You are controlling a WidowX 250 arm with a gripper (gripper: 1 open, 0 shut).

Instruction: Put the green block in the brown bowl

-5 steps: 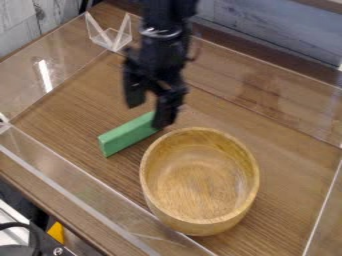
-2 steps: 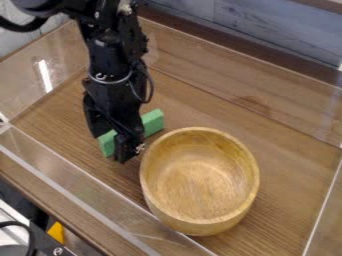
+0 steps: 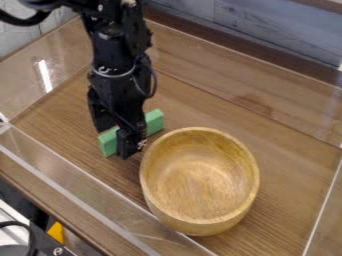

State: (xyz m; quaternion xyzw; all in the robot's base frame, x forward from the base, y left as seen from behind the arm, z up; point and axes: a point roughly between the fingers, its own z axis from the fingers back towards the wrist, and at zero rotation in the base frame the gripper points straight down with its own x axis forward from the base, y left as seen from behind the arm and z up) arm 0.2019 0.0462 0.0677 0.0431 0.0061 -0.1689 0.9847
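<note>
The green block [image 3: 154, 122] lies flat on the wooden table, just left of the brown bowl [image 3: 201, 180], which stands empty at the front right. My gripper [image 3: 120, 137] points straight down over the middle of the block and is open, with one finger on either side of the bar. The black gripper body hides the block's middle; only its two ends show. I cannot tell whether the fingertips [image 3: 134, 146] touch the block or the table.
Clear plastic walls [image 3: 80, 205] fence the table [image 3: 267, 100] at the front and left. A clear folded plastic piece [image 3: 104, 32] stood at the back left earlier; my arm now hides that spot. The bowl's rim is close to the gripper's right side.
The gripper moved left and toward the front, from over the block's far end to its middle, and sank lower around it. Block and bowl have not moved.
</note>
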